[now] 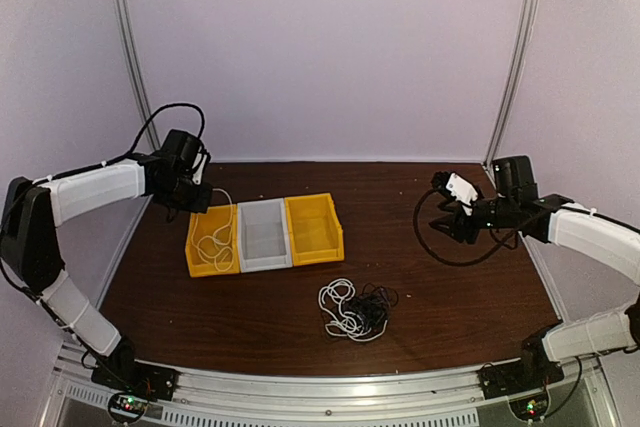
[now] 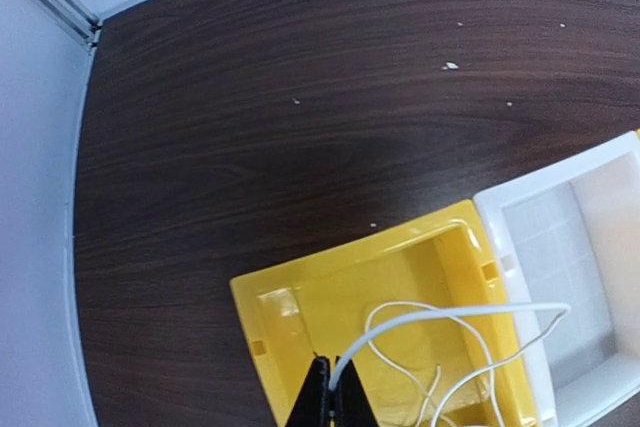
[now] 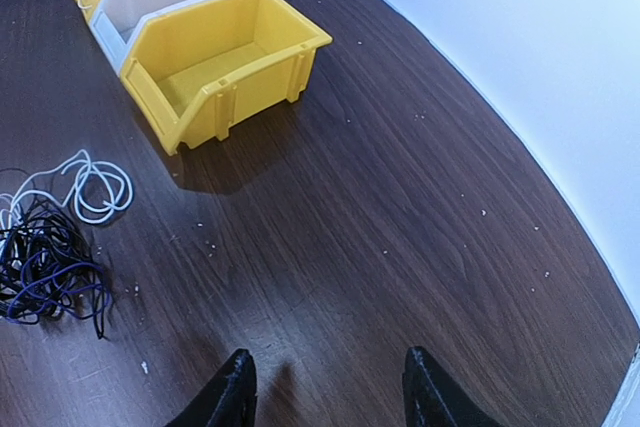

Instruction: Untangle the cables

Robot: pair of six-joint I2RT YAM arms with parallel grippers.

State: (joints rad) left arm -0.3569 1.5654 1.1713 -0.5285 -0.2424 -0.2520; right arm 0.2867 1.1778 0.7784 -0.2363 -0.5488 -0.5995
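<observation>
Three bins sit in a row, touching: left yellow bin, white bin, right yellow bin. So 2 yellow, 1 white.

One white cable lies in the left yellow bin. In the left wrist view one loop of it reaches across the white bin's edge. The left gripper is over that bin, fingers pinched together on a strand of this cable with no visible gap.

One tangle lies on the table, on the near side of the bins and apart from them. It holds 1 white cord, black cord and 1 dark blue strand. Can't tell how many black ones.

The right gripper hovers over bare table to the right of the tangle, jaws half open, holding nothing.
</observation>
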